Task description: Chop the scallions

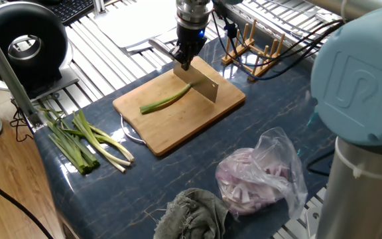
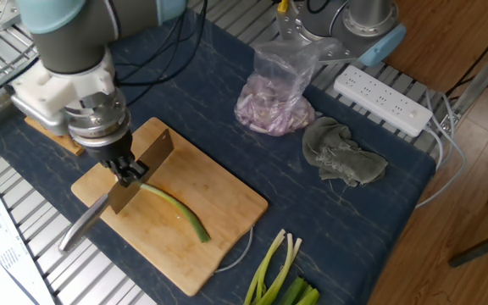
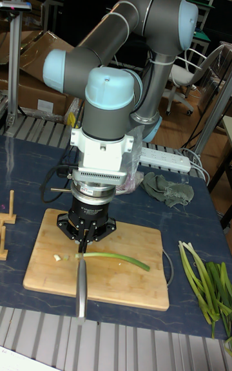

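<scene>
In the tall fixed view, the cleaver's handle points toward the bottom of the frame, and a small pale cut bit lies on the wooden cutting board left of the blade; neither of the other views shows that bit. A single scallion stalk lies across the middle of the board, dark green at its right end and paler toward the blade, which stands edge-down on the pale end. The gripper has its fingers closed narrowly on the cleaver. In one fixed view, the spare scallions lie in a bunch at lower left on the dark table, well apart from the board. A bag of pink onion slices and a crumpled grey cloth sit nearer the camera.
</scene>
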Tool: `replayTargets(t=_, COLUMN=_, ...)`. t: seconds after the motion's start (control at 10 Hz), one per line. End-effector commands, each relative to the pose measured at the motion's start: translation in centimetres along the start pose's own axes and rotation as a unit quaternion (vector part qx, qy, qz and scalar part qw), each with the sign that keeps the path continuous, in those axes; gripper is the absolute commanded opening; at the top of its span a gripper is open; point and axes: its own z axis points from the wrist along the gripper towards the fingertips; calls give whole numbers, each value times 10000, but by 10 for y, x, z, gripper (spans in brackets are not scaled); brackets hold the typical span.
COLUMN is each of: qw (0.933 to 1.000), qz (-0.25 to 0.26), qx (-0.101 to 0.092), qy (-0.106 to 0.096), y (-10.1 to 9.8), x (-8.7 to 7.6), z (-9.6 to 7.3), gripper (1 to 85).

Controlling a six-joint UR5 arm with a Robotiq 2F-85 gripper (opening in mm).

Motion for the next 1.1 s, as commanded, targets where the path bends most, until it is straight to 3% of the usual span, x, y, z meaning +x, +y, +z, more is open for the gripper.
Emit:
replayTargets(t=0.0, qw=9998, qz=61, qx=-170, qy=110, y=5, x=-12, z=-24, gripper=13)
replayTargets(t=0.3, qw=9996, qz=154, qx=-187, qy=156, y=17, x=-12, z=-28, gripper=13)
replayTargets(t=0.5, qw=9999, qz=18, qx=-55, qy=101, y=14, x=-12, z=-29, gripper=13)
replayTargets(t=0.7, qw=9992, qz=-274, qx=250, qy=175, y=1, x=-3, z=-33, gripper=13)
replayTargets(t=0.9, qw=9993, qz=-242, qx=236, qy=157, y=-1, x=1, z=-33, gripper=13)
replayTargets(t=1.0, qw=9998, qz=-144, qx=101, qy=137, y=5, x=5, z=-30, gripper=13)
